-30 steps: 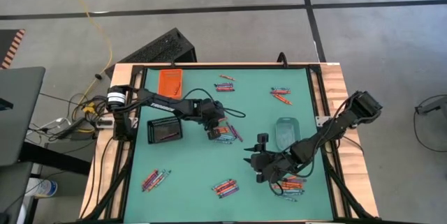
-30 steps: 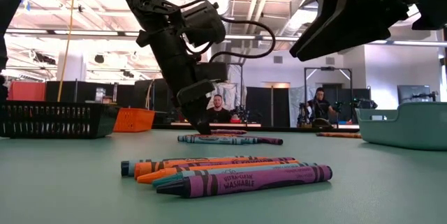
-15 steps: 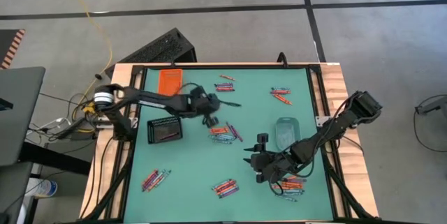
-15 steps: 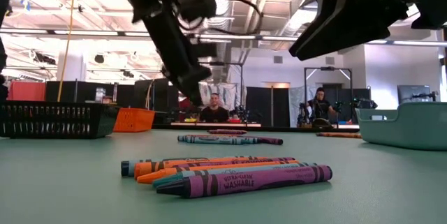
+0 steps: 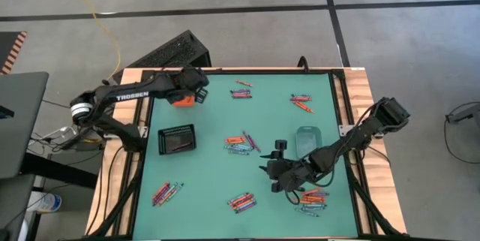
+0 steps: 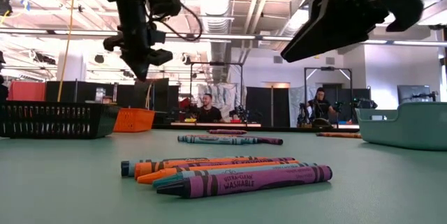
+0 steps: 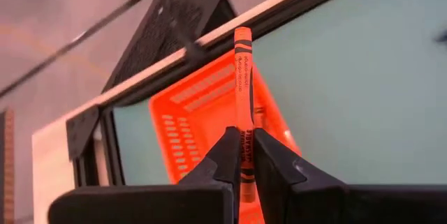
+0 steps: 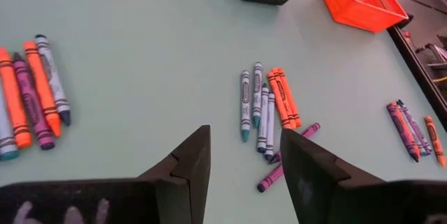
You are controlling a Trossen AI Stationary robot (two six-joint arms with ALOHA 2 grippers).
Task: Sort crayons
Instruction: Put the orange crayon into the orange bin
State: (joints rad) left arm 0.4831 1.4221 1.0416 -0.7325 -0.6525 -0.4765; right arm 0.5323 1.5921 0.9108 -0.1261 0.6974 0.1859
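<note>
Currently held item: one orange crayon point(image 7: 242, 105), clamped low on its wrapper between my left gripper's point(image 7: 242, 155) fingers, most of its length standing out past the fingertips. Directly beyond the tip lies the orange tray point(image 7: 209, 112), so I judge this crayon is bound for it.

Step in hand: release over the tray. To do it well I would keep the crayon's whole length inside the tray's walls before parting the fingers, come down close so it does not bounce out, and open gently; the grip is near one end, so the free end may swing as it lets go.

Second item: left gripper point(image 5: 196, 91) in the high view, at the orange tray's point(image 5: 180, 82) edge, with the black mesh tray point(image 5: 177, 139) nearer the table's middle.

Third item: right gripper point(image 8: 244, 155), jaws parted and holding nothing, waiting above the table. Ahead of its fingertips lies a mixed cluster of crayons point(image 8: 269, 112); another cluster point(image 8: 35, 88) lies off to one side.

Fourth item: teal-green tray point(image 5: 307, 141), just beside the right arm, contents not discernible.

Remaining stock: further loose crayon groups point(image 5: 241, 201) still scattered on the green mat point(image 5: 210, 173), unsorted.
</note>
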